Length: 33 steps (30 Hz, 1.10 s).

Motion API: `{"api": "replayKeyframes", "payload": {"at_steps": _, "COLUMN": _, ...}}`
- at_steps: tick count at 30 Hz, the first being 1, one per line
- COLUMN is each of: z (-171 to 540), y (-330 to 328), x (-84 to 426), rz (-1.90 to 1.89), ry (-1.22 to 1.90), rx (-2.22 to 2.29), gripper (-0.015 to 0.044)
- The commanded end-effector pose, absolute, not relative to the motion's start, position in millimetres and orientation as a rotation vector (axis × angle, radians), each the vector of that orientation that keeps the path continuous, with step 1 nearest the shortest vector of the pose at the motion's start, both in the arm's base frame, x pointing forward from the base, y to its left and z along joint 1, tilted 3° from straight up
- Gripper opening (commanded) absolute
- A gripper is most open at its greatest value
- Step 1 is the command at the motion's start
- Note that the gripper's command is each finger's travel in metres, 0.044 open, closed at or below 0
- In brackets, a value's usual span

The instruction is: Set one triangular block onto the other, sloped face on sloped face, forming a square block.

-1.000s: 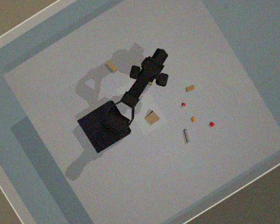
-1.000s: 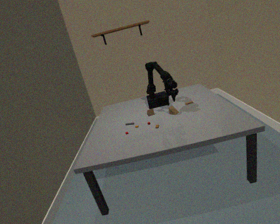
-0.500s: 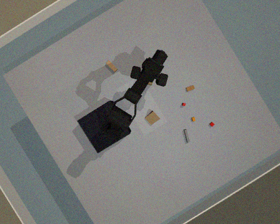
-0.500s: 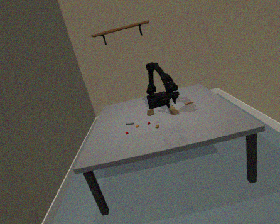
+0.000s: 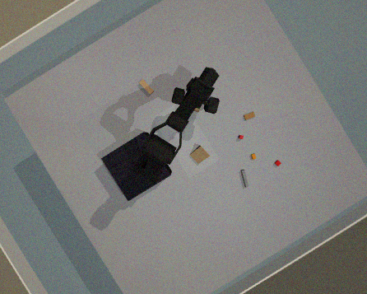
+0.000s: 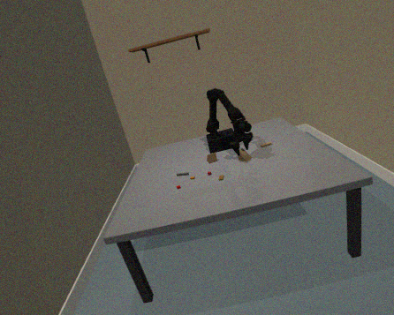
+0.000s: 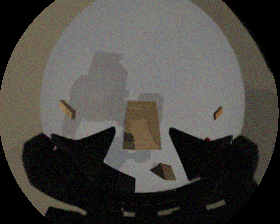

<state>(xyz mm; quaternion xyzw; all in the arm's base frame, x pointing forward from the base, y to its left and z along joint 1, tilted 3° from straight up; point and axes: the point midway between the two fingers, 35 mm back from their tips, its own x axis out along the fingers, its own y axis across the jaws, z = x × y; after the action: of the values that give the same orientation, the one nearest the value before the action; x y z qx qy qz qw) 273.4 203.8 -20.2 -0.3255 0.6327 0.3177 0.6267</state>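
One triangular wooden block (image 6: 245, 155) (image 7: 142, 125) lies on the table under the hand; in the top view only a small corner (image 5: 197, 109) shows past the arm. The other triangular block (image 5: 199, 155) (image 6: 212, 158) (image 7: 164, 171) lies apart from it, nearer the arm's base. My gripper (image 6: 243, 150) (image 7: 142, 130) is open and empty, pointing down over the first block. In the wrist view that block shows between the two fingertips, a little nearer the left one. Whether the fingertips reach down beside it cannot be told. The arm hides them in the top view.
A flat wooden piece (image 5: 146, 86) (image 6: 266, 145) (image 7: 67, 109) lies on one side, a smaller one (image 5: 249, 115) (image 6: 221, 177) (image 7: 218, 113) on the other. Farther out are two red cubes (image 5: 240, 137) (image 5: 277, 163), an orange piece (image 5: 253, 156) and a grey bar (image 5: 243, 178) (image 6: 183, 174).
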Motion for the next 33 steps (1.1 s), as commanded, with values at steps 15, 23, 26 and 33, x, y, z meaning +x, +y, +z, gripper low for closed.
{"api": "replayKeyframes", "payload": {"at_steps": 15, "z": -50.0, "y": 201.7, "x": 272.9, "rz": 0.729, "ry": 1.453, "rx": -0.755, "gripper": 0.044}}
{"api": "replayKeyframes", "payload": {"at_steps": 23, "z": -61.6, "y": 200.9, "x": 272.3, "rz": 0.729, "ry": 1.453, "rx": -0.755, "gripper": 0.044}}
{"api": "replayKeyframes", "payload": {"at_steps": 26, "z": -61.9, "y": 200.9, "x": 272.3, "rz": 0.729, "ry": 1.453, "rx": -0.755, "gripper": 0.0387}}
{"api": "replayKeyframes", "payload": {"at_steps": 33, "z": -61.9, "y": 200.9, "x": 272.3, "rz": 0.729, "ry": 1.453, "rx": -0.755, "gripper": 0.0263}}
